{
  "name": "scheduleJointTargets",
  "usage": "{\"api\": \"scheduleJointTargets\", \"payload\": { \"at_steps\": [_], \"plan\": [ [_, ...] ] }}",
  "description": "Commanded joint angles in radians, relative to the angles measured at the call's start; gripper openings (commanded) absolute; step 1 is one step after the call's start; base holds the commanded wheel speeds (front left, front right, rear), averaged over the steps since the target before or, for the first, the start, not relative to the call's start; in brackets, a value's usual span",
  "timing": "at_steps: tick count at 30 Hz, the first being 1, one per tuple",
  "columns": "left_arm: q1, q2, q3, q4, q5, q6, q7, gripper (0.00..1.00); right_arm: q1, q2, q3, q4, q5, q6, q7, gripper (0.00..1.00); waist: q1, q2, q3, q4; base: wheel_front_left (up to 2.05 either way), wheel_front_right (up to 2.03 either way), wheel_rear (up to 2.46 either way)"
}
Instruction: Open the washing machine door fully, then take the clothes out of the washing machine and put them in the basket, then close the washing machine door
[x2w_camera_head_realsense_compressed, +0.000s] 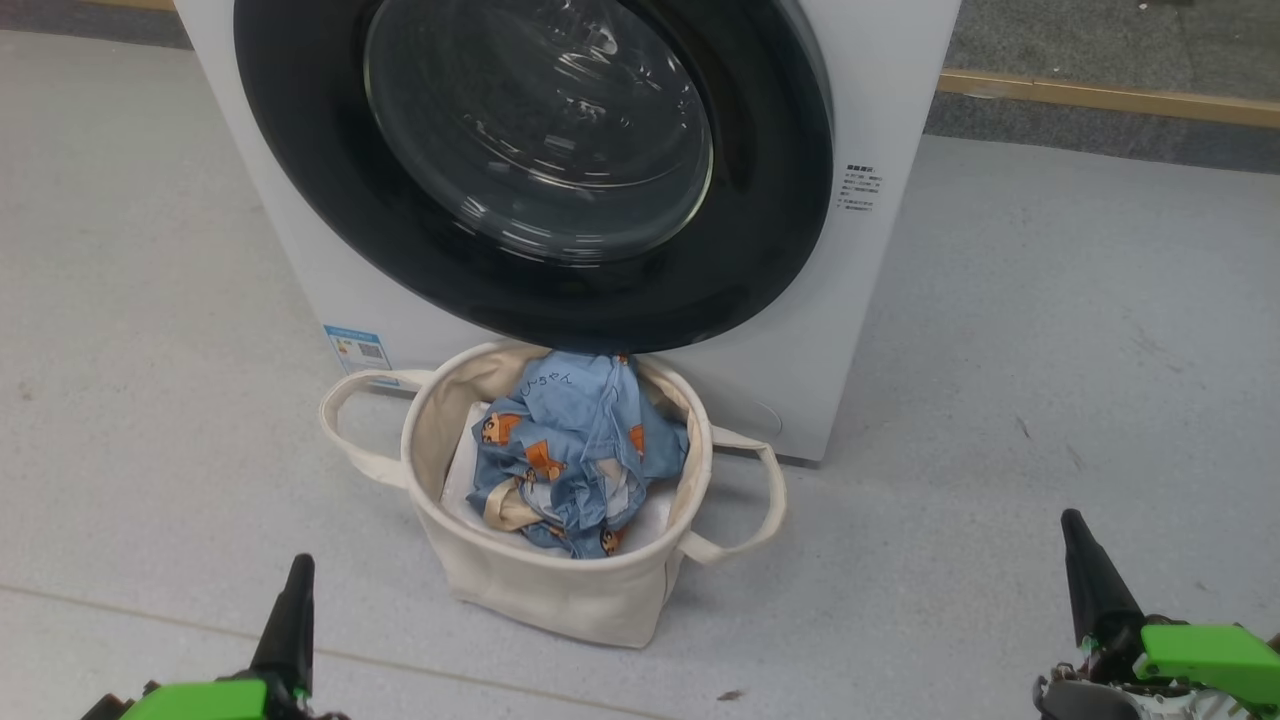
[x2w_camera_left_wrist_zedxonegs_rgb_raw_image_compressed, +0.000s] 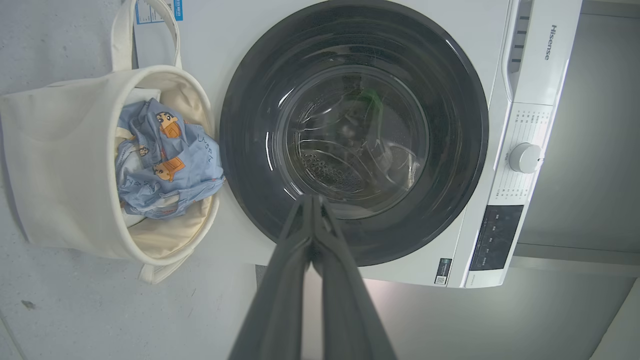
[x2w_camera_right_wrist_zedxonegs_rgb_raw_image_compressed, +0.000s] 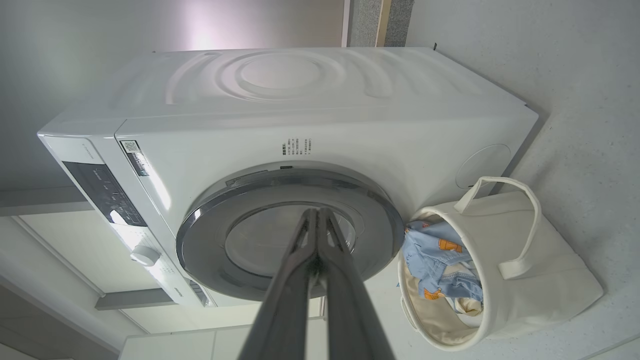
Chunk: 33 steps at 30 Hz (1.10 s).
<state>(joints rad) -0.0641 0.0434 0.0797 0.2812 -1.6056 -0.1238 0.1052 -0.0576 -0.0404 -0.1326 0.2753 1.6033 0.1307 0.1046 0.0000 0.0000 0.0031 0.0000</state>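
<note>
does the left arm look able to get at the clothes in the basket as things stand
Probably yes: the clothes lie heaped in the open top of the basket, and bare floor lies between it and the left end effector. It is shut, so it would have to open first.

Head cam: high and close in front of the washing machine (x2w_camera_head_realsense_compressed: 790, 370), pitched down at its lower front. Left wrist cam: square-on to the door (x2w_camera_left_wrist_zedxonegs_rgb_raw_image_compressed: 352, 132), rolled so the machine's top sits view-right. Right wrist cam: oblique from the machine's printed-text side, rolled the opposite way, farther back, whole cabinet visible. All three share the door and basket (x2w_camera_head_realsense_compressed: 540, 590).
</note>
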Motion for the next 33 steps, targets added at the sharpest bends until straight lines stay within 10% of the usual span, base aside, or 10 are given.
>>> {"api": "scheduleJointTargets", "payload": {
  "at_steps": [1,33],
  "plan": [
    [-0.044,0.007,0.034,-0.036,-0.003,-0.007,0.008,0.0,-0.05,-0.01,0.019,-0.031,0.006,0.0,0.008,0.0,0.0,0.0,0.0,0.0,0.0,0.0,0.0],
    [-0.044,0.007,0.034,-0.036,-0.003,-0.007,0.008,0.0,-0.05,-0.01,0.019,-0.031,0.006,0.0,0.008,0.0,0.0,0.0,0.0,0.0,0.0,0.0,0.0]
  ]
}}
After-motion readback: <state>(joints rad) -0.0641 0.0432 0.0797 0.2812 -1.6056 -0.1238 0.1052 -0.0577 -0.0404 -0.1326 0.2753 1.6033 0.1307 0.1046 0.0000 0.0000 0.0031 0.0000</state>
